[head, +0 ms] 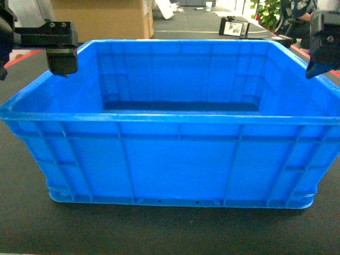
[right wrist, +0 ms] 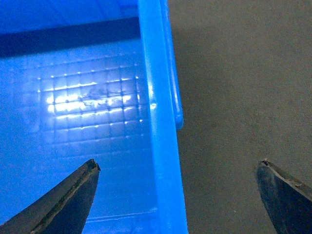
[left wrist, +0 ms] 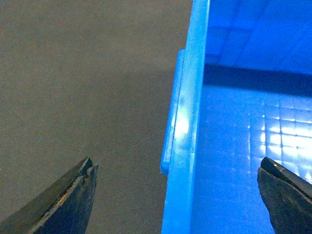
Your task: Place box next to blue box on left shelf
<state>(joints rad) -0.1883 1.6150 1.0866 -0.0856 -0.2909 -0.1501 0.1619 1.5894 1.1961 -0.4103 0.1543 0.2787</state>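
A large bright-blue box (head: 175,164) with ribbed walls and a thick rim sits on dark matting, filling the head view. My left gripper (left wrist: 176,195) hangs open above the box's left rim (left wrist: 187,146), one finger outside over the mat, the other over the grid floor (left wrist: 243,156). My right gripper (right wrist: 178,192) is open the same way, straddling the right rim (right wrist: 161,146) from above. In the head view the left gripper (head: 62,59) and right gripper (head: 319,53) hover over the box's two side rims. The left shelf and the other blue box are out of view.
Dark grey mat (head: 159,228) lies under and around the box. Behind it stand a cardboard carton (head: 106,18), a small device on a stand (head: 234,26) and a green plant (head: 271,13).
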